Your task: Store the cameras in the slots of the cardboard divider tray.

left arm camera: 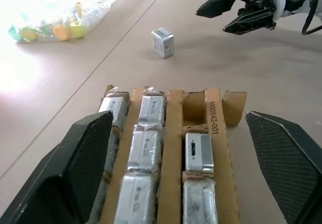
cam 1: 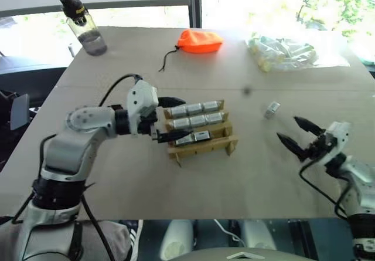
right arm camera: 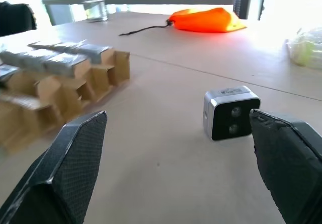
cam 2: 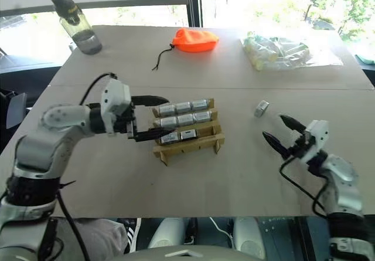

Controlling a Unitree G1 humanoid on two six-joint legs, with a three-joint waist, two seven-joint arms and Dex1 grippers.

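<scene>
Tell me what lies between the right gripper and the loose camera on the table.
Nothing: bare tabletop separates the open right gripper from the loose camera, as the right wrist view shows.

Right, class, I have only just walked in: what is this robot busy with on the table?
A two-armed robot is packing small cameras into a cardboard divider tray. Most slots already hold one; an end slot in the nearest row looks empty. The left gripper hangs open at the tray's end, holding nothing. One loose camera stands on the table to the tray's right, and the open right gripper points at it without touching it.
</scene>
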